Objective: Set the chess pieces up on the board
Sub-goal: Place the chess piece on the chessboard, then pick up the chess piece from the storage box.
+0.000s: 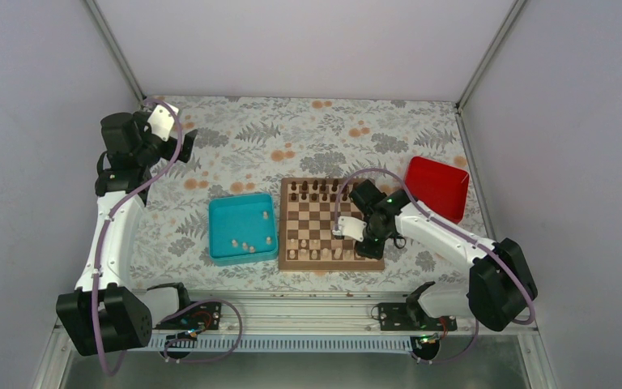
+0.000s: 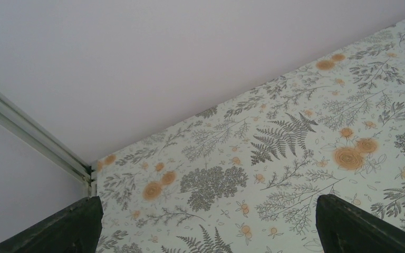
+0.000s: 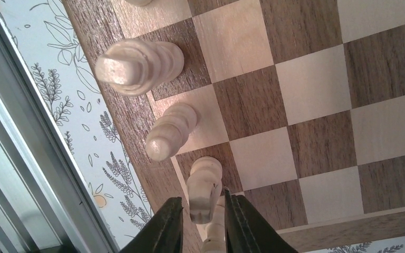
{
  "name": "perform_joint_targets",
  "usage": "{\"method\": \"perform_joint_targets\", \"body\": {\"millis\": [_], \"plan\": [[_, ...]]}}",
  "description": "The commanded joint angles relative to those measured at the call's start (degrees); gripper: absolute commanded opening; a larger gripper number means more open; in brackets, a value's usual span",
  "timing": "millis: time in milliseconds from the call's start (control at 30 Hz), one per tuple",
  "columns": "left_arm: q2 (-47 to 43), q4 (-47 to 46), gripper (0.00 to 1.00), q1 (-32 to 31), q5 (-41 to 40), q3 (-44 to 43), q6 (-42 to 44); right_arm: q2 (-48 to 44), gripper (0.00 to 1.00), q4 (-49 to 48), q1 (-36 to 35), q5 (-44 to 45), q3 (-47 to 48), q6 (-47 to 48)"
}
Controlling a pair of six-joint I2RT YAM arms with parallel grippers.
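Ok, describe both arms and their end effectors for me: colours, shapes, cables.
The left arm and right arm match: white tubular links between chunky black joints, a mauve cable looping along each, a white camera block at the wrist. The left end effector and right end effector both have dark, tapering fingers. A small green light shows on the right arm.

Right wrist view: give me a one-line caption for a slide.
The right gripper straddles a pale chess piece at the edge of the board, two more pale pieces alongside.
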State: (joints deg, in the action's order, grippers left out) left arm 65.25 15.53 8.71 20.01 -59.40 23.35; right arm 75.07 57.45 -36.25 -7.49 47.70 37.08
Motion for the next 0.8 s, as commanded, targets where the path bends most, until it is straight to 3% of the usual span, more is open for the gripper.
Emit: {"method": "perform_joint_targets", "body": {"millis": [0,267,767], "plan": [[-0.6,0.2,1.00,0.4,1.0,-0.9,0.2,-0.7,0.24,0.9,0.3,0.7,1.5,0.5],[-1.6,0.7,1.00,0.4,2.5,-1.3,0.0,1.6,0.35,3.8,-0.9,-1.0,18.7,0.3],[-2.8,0.4,1.00,0.3,3.3,-1.0,0.1,29.4,0.47,-8.5,-18.7,0.0,46.1,-0.1]]}}
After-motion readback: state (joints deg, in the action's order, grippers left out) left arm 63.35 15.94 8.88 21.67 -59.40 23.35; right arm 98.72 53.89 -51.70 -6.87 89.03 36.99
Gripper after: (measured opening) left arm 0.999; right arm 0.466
